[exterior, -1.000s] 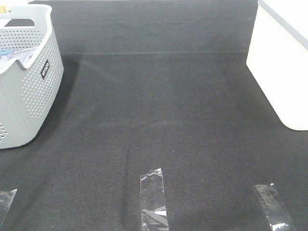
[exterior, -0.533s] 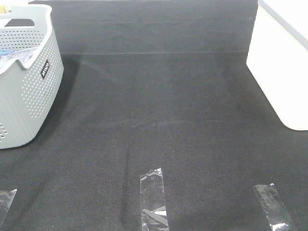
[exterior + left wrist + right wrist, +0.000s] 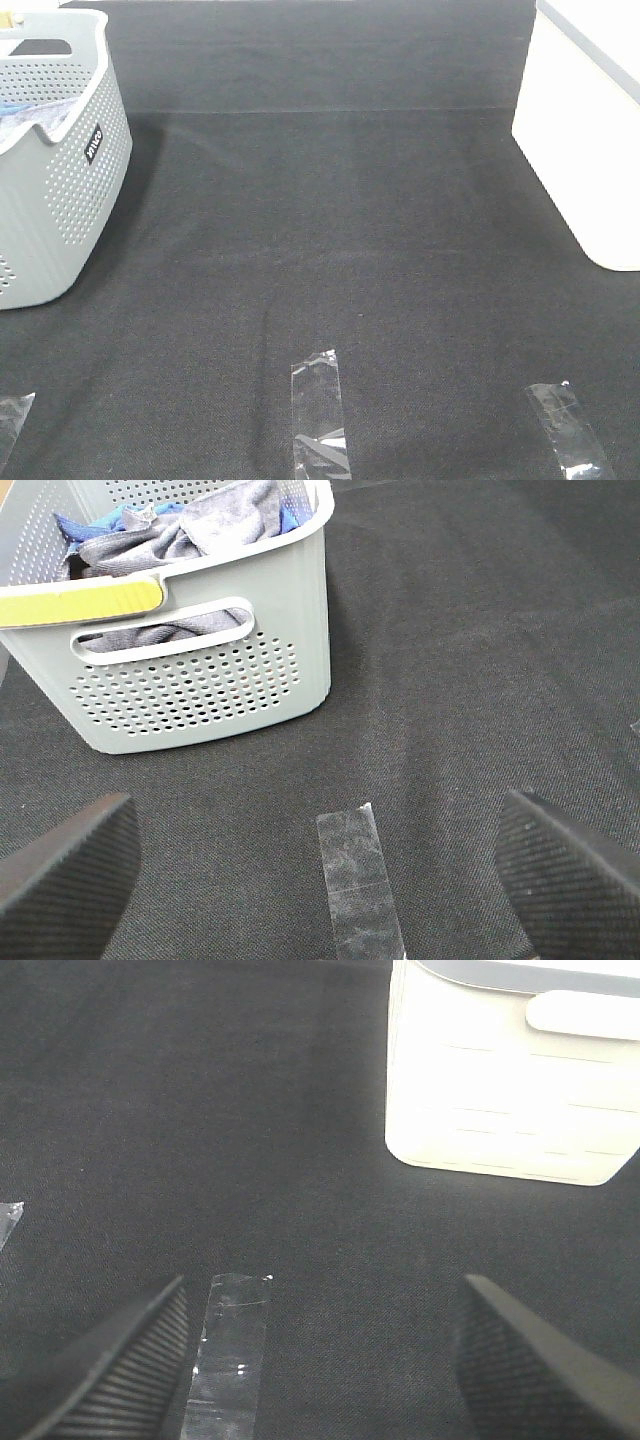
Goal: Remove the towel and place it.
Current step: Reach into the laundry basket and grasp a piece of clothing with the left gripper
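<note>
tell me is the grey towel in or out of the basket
In. The slate-grey terry towel lies bunched inside the perforated grey plastic basket.

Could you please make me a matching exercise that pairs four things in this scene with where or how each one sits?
Column one:
1. towel
2. basket
3. white bin
4. middle tape strip

Column two:
A. clear, stuck flat on the black mat
B. grey and perforated, at the left side of the high view
C. crumpled inside the basket
D. plain white, at the right side of the high view

Pairs: 1-C, 2-B, 3-D, 4-A
</note>
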`<state>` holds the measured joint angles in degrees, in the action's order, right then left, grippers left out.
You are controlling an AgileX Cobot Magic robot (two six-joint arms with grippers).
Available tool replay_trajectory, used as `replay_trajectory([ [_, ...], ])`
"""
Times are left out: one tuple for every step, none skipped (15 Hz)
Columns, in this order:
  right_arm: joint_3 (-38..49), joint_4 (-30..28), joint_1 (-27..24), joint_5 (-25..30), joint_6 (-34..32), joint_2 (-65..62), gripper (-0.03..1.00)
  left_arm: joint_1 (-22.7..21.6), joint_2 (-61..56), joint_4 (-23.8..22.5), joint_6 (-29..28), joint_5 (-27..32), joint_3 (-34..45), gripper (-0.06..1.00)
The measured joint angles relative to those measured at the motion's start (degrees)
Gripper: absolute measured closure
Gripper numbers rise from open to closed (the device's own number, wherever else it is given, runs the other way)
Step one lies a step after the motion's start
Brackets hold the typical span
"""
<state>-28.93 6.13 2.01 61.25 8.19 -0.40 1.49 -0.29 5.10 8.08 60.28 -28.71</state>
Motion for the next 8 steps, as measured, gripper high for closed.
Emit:
replay_trajectory([
  [0.00,0.00,0.00,0.00,0.00,0.00,0.27,0.00,0.00,0.00,0.00,0.00,0.00,0.03],
  [0.00,0.00,0.00,0.00,0.00,0.00,0.27,0.00,0.00,0.00,0.00,0.00,0.00,0.03],
  [0.00,0.00,0.00,0.00,0.00,0.00,0.27,0.00,0.00,0.00,0.00,0.00,0.00,0.03],
  [0.00,0.00,0.00,0.00,0.00,0.00,0.27,0.00,0.00,0.00,0.00,0.00,0.00,0.03],
  [0.00,0.00,0.00,0.00,0.00,0.00,0.27,0.00,0.00,0.00,0.00,0.00,0.00,0.03],
  [0.00,0.00,0.00,0.00,0.00,0.00,0.27,0.00,0.00,0.00,0.00,0.00,0.00,0.03],
  [0.00,0.00,0.00,0.00,0.00,0.00,0.27,0.00,0.00,0.00,0.00,0.00,0.00,0.03],
  [0.00,0.00,0.00,0.00,0.00,0.00,0.27,0.00,0.00,0.00,0.00,0.00,0.00,0.03],
])
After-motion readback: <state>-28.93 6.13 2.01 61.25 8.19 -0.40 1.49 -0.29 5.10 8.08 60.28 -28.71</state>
